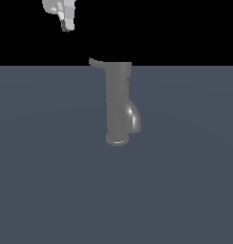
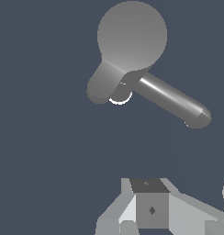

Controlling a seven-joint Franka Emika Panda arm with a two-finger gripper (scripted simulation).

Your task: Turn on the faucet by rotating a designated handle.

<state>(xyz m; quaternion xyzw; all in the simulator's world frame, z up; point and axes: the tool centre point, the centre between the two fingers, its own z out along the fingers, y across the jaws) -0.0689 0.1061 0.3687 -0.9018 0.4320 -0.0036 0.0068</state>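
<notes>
**White, blocky gripper with dark-tipped finger**

In the exterior view the robot's white and pale grey, box-shaped gripper point(image 1: 66, 26) is showing as a stack of faceted blocks, shaded in lighter and darker grey panels. One slim finger point(image 1: 66, 25) is ending in a small dark, almost black tip. No cables, screws or lettering are showing at this size.

In the wrist view the same gripper body point(image 2: 150, 209) is appearing as angular, flat-shaded plates: a mid-grey square face carrying a small dark diamond-shaped mark, a darker grey panel adjoining it, and lighter sloping plates spreading to either side. A pale rounded part is peeking in at the picture's edge.
</notes>
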